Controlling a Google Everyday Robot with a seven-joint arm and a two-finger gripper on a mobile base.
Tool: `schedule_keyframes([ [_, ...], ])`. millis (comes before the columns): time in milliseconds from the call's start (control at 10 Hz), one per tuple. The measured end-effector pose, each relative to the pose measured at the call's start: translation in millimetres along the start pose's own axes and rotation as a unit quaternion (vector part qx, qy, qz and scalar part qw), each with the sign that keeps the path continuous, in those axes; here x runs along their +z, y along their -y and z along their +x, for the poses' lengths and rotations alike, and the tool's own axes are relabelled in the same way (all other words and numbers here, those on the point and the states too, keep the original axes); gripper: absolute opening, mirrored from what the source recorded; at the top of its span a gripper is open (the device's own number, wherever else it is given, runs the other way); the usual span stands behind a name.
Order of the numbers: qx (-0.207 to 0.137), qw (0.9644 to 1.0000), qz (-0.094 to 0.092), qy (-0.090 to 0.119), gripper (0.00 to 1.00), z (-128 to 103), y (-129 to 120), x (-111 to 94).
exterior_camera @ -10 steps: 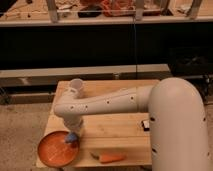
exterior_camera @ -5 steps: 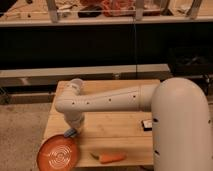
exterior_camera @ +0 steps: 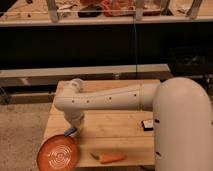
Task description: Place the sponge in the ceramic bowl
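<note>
The gripper point(exterior_camera: 73, 129) hangs by the ceramic bowl's point(exterior_camera: 46, 160) rim; whether it clasps a sponge cannot be told. A carrot point(exterior_camera: 112, 158) lies nearby.

On the wooden surface point(exterior_camera: 117, 127), an orange carrot point(exterior_camera: 111, 157) lies at the near edge, a black-and-white packet point(exterior_camera: 147, 124) to its right; the gripper point(exterior_camera: 71, 131) hangs near-left.

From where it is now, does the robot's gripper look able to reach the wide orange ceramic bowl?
Probably yes. The gripper hangs by the upper right rim of the wide orange ceramic bowl, with nothing between them; the orange carrot lies aside.
</note>
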State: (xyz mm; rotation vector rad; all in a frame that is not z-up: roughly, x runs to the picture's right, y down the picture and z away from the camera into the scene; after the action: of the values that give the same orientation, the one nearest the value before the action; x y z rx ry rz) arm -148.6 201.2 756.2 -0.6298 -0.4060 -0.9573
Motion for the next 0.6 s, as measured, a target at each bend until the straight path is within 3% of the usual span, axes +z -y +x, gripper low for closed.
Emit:
schedule_keyframes([
  [600,-0.011,0.9988,0.048,-0.007,0.00,-7,1,-43],
])
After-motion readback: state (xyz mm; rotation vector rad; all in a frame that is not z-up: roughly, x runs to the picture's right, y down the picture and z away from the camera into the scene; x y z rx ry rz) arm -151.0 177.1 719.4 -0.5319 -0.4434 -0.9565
